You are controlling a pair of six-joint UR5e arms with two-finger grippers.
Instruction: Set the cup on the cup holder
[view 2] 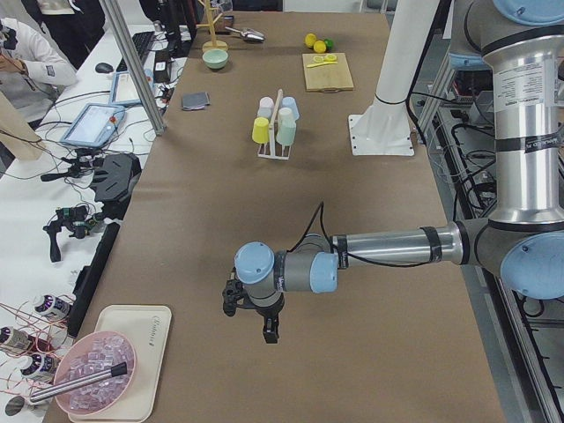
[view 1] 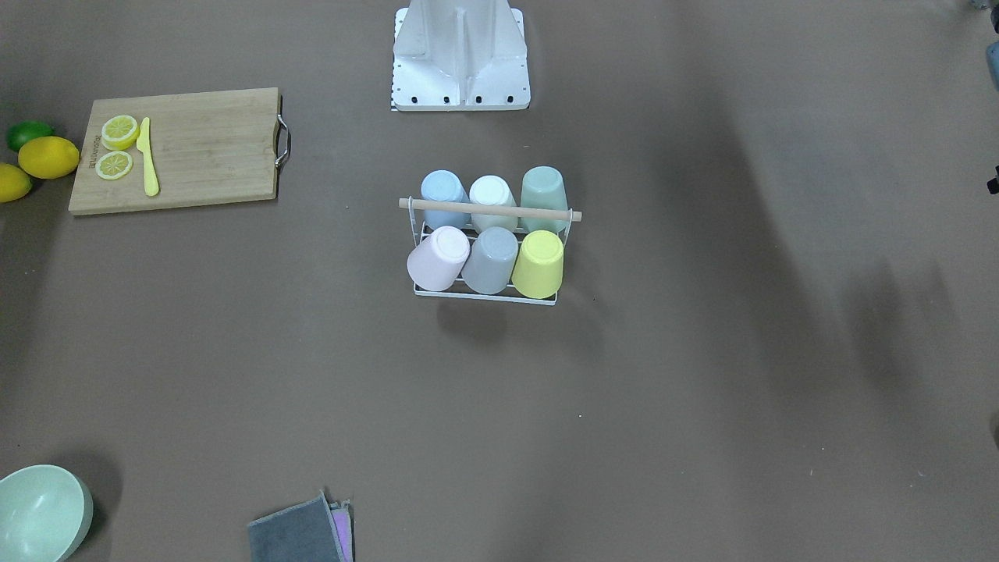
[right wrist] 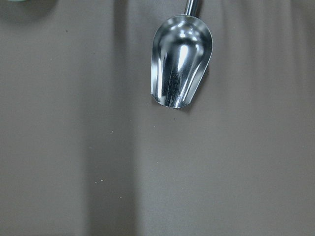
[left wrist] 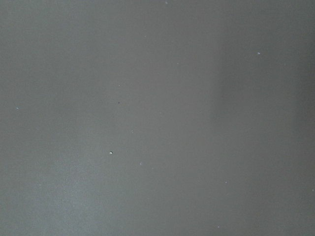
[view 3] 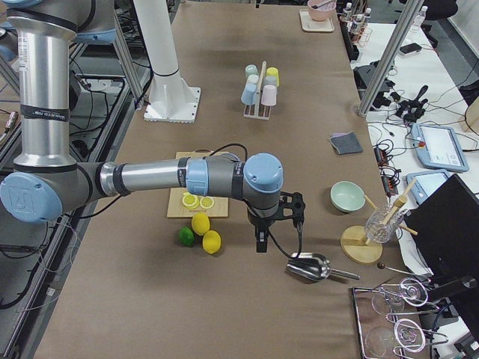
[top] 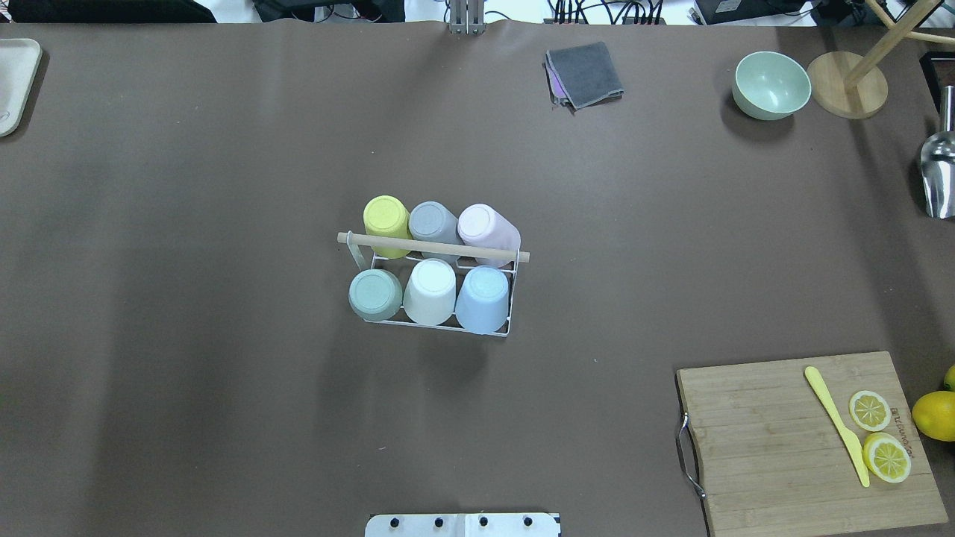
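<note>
Though left end effector (view 2: pixel 254 319) and right end effector (view 3: pixel 269 235) are empty, six cups (top: pixel 431 291) fill one cup holder (top: pixel 433 247).

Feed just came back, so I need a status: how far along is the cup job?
Done: six cups, yellow, grey, pink, green, white and blue, sit upside down on the cup holder. In hand: nothing; the left pincer and right pincer hang far from it, no cup in either. Left: seemingly nothing, no loose cup shows.
</note>
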